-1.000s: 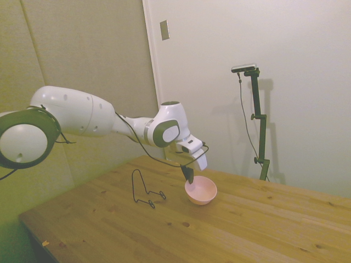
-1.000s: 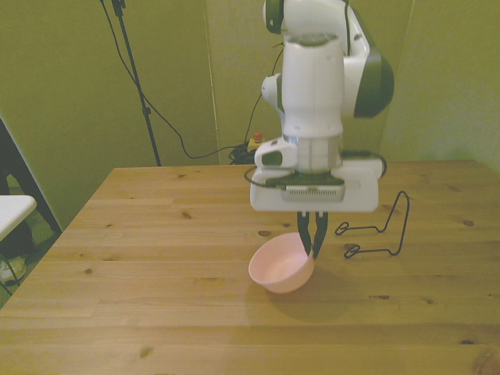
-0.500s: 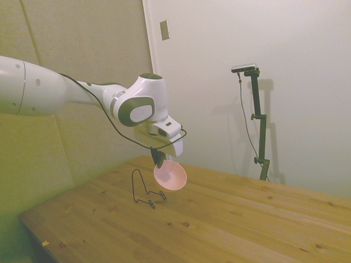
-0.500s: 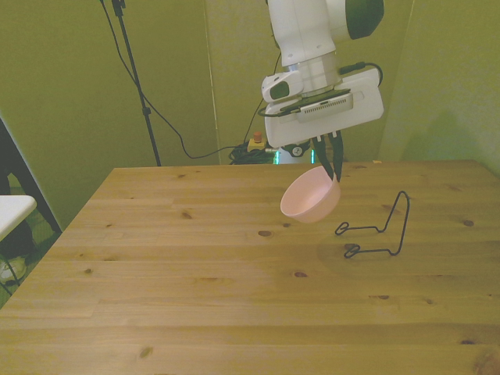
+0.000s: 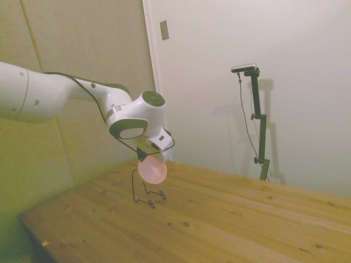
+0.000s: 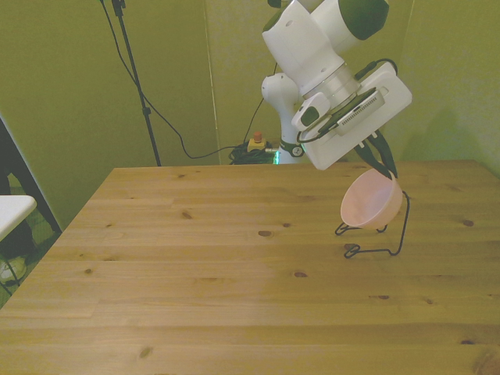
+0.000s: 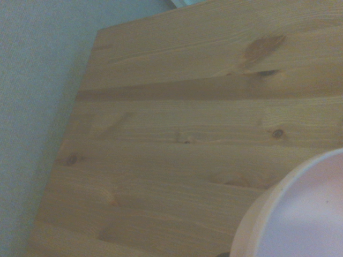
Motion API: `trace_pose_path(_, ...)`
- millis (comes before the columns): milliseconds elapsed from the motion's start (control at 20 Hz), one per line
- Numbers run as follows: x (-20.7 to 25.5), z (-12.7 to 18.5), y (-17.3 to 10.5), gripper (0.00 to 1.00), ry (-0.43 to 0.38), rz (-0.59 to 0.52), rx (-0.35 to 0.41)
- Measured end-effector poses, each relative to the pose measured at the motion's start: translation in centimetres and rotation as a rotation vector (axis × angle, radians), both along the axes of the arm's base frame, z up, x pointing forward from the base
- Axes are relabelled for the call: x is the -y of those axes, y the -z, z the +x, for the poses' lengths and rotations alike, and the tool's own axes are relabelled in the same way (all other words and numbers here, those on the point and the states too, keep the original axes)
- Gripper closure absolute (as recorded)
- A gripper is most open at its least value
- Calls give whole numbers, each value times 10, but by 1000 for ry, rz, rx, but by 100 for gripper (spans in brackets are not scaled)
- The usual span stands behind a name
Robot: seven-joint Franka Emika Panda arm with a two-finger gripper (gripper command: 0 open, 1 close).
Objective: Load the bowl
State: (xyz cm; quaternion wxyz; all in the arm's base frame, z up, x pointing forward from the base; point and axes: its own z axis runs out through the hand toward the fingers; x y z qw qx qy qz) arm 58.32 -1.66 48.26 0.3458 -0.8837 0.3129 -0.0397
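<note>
The pale pink bowl [image 6: 372,207] hangs tilted on its side in the air, held by its rim. My gripper [image 6: 384,167] is shut on that rim, with the wrist turned over. The bowl [image 5: 152,170] is right above and in front of the thin black wire rack [image 5: 143,188], which stands on the table at the front view's right [image 6: 381,229]. I cannot tell whether bowl and rack touch. The wrist view shows part of the bowl [image 7: 300,214] over the wooden table [image 7: 177,134].
The wooden table [image 6: 195,266] stretches wide toward the front view's left and toward the camera. A wall [image 5: 93,66] stands close behind the rack in the side view. A white surface [image 6: 12,211] pokes in at the front view's far left.
The gripper lifted the bowl higher, carried it toward the front view's right over the rack, and tilted it further onto its side.
</note>
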Motion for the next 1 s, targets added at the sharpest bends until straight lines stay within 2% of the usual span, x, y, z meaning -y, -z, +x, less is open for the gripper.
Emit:
trace_pose_path(300, 2, 4, 23, 100, -73, 71, -11)
trace_pose_path(700, 1, 1, 53, 100, -135, 192, 26)
trace_pose_path(1000, 11, -11, 78, 100, -139, 238, 54)
